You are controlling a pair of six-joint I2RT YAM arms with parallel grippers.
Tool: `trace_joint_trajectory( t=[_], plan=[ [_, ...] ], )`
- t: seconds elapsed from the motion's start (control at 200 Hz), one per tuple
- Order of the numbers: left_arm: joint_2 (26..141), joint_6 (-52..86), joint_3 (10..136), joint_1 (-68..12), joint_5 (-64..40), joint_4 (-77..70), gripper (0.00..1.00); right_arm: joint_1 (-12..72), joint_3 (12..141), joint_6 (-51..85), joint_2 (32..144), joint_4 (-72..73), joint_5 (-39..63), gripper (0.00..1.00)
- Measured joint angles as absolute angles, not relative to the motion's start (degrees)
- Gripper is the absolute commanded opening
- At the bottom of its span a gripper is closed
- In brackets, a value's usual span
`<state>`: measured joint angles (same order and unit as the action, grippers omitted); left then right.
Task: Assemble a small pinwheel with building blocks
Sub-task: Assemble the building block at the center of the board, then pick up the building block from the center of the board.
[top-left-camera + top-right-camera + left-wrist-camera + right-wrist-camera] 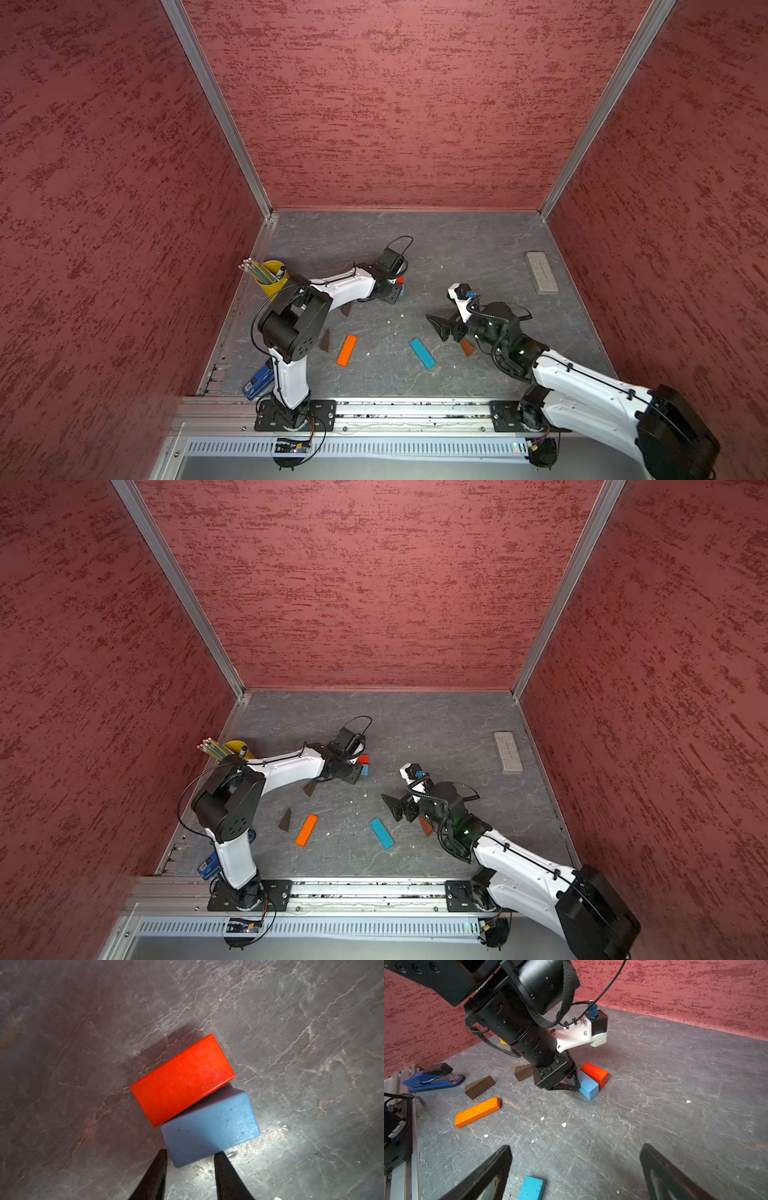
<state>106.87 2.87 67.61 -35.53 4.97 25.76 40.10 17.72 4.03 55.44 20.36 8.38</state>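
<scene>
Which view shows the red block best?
Left wrist: the red block fills the centre, unobstructed, touching the blue block. Right wrist shows it small, from the side; both top views show it tiny.

Both top views are bright and evenly lit, though the wide lens bends the wall edges outward toward the corners. In my left wrist view a soft shadow falls on the surface [291, 1043] to one side of the blue block [209, 1126], pale glare shines on the opposite side, and my left gripper [190, 1154] is a dark blur. In my right wrist view my right gripper [577, 1147] is out of focus.
</scene>
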Motion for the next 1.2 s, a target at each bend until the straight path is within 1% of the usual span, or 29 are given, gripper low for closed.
trace_joint_trajectory(
  t=[0.491, 0.957, 1.087, 1.197],
  plan=[
    [107.37, 4.49, 67.61, -35.07, 4.56, 25.15, 0.39, 40.10, 17.72, 4.03, 55.90, 20.36, 8.62, 0.99],
    [107.39, 5.34, 67.37, -34.94, 3.29, 24.08, 0.44, 40.10, 17.72, 4.01, 56.14, 20.38, 8.75, 0.99],
    [103.22, 4.78, 65.80, -34.87, 2.87, 25.02, 0.45, 40.10, 17.72, 4.03, 56.23, 20.40, 8.75, 0.99],
    [95.00, 2.20, 64.16, -34.04, 2.74, 27.05, 0.45, 40.10, 17.96, 3.81, 57.25, 20.40, 8.84, 0.99]
  ],
)
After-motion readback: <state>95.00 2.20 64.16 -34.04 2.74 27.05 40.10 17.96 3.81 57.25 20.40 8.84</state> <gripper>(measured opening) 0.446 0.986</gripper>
